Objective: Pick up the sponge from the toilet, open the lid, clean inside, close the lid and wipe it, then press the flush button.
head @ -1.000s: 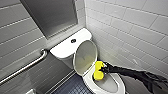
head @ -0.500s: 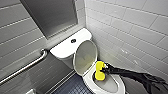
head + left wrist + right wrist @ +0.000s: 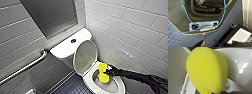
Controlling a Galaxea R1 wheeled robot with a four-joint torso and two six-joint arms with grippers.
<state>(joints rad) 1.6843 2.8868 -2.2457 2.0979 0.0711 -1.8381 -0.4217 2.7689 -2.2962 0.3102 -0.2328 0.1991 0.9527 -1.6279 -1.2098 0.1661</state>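
Right claw (image 3: 107, 72) grips the sponge (image 3: 102, 75) over the bowl (image 3: 88, 79); lid (image 3: 85, 57) upright against the tank (image 3: 62, 49), whose top bears the flush button (image 3: 73, 40).

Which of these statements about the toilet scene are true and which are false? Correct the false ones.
1. The lid is raised. True.
2. The flush button sits on the tank top. True.
3. The sponge lies on the tank top. False: the right claw holds the sponge at the bowl.
4. The grab bar is on the wall beside the right arm. False: it is on the wall across the toilet from that arm.
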